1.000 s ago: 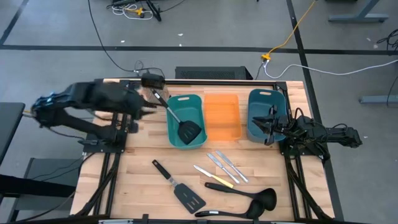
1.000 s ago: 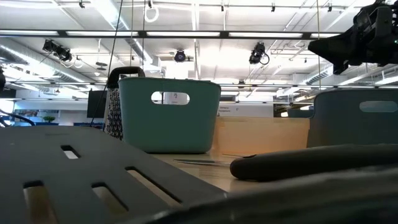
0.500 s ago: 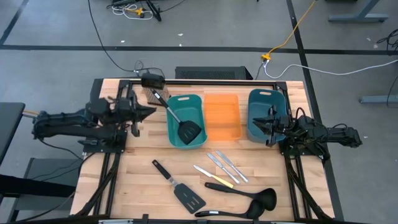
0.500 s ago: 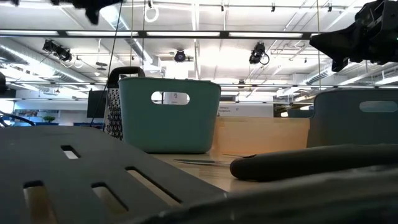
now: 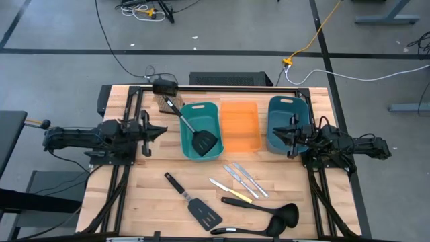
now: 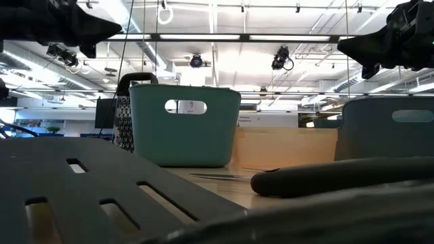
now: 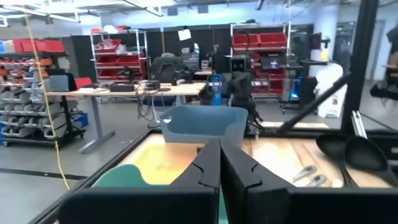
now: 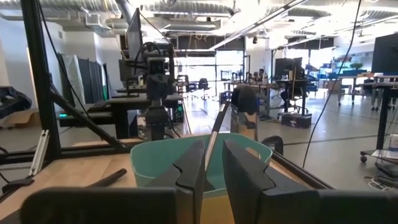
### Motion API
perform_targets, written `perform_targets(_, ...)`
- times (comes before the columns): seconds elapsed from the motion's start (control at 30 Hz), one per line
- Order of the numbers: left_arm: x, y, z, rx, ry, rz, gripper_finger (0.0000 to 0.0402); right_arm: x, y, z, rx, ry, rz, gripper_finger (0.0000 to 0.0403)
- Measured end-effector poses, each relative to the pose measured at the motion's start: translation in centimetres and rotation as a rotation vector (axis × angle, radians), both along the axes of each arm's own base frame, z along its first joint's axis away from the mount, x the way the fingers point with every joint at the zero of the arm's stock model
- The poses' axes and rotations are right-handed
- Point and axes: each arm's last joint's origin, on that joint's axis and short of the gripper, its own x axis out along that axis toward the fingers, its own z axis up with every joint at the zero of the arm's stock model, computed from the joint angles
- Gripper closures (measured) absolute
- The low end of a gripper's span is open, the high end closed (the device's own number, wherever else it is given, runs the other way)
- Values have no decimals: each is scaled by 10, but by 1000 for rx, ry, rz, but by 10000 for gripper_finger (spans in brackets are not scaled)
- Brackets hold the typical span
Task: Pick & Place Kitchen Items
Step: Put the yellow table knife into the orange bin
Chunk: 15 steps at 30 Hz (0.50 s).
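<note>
High: my left gripper [image 5: 160,130] pinched shut, empty, beside the teal bin [image 5: 215,152] holding one spatula [image 5: 203,142]; knives [image 5: 240,181], ladle [image 5: 287,214] on table | Left wrist: fingers [image 7: 208,168] touching | Right wrist: right gripper [image 8: 213,167] slightly parted, empty | Judgement: I'd reopen before descending.

overhead, table-level, two opposed wrist views

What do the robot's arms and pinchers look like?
Both arms are dark, nearly black, built from chunky jointed segments. The left gripper and right gripper each end in two flat, angular black fingers that taper forward. From above, each arm narrows to a pointed tip. No markings are readable.
</note>
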Motion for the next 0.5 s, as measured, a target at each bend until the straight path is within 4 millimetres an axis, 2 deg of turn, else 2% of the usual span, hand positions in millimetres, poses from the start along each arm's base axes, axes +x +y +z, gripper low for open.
perform_targets(0.5, -4, -2, -30, 30, 74, -48, 400, 0, 0, -1, 16, 11, 0, 334)
